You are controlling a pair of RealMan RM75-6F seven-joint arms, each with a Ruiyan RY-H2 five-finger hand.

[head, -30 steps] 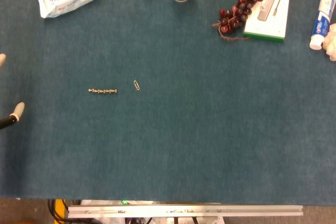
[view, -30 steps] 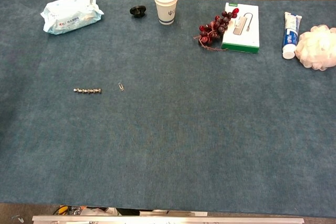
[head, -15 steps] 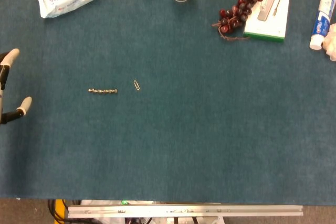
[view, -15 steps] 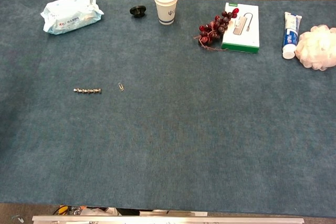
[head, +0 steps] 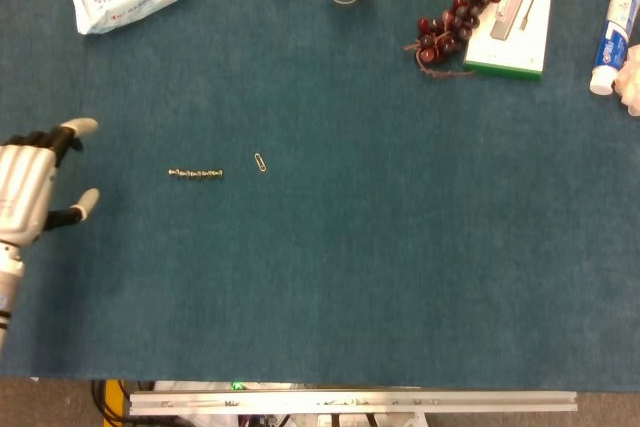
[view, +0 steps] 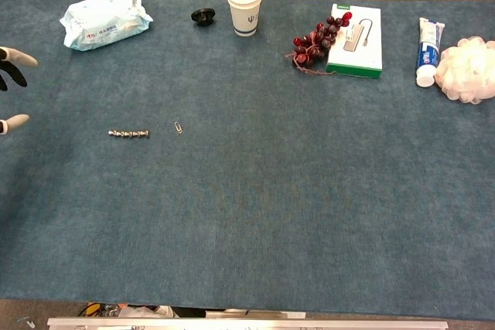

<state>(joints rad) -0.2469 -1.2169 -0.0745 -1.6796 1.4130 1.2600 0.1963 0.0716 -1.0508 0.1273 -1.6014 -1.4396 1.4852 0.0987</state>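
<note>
The left hand hovered well to the left of the row of metal beads, empty, palm down, fingers spread and reaching toward the beads, thumb held apart on the near side. Its pale forearm ran back toward the table's near-left edge. The right hand was out of sight.

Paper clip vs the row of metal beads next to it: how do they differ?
The paper clip is a single thin wire loop; the metal beads are several small shiny balls joined in a row. The beads form the longer piece, the clip the shorter. The beads run left to right across the table; the clip lies at a slant toward the far edge. The beads lie nearer the left hand. Both lie flat on the blue table, apart, untouched.
</note>
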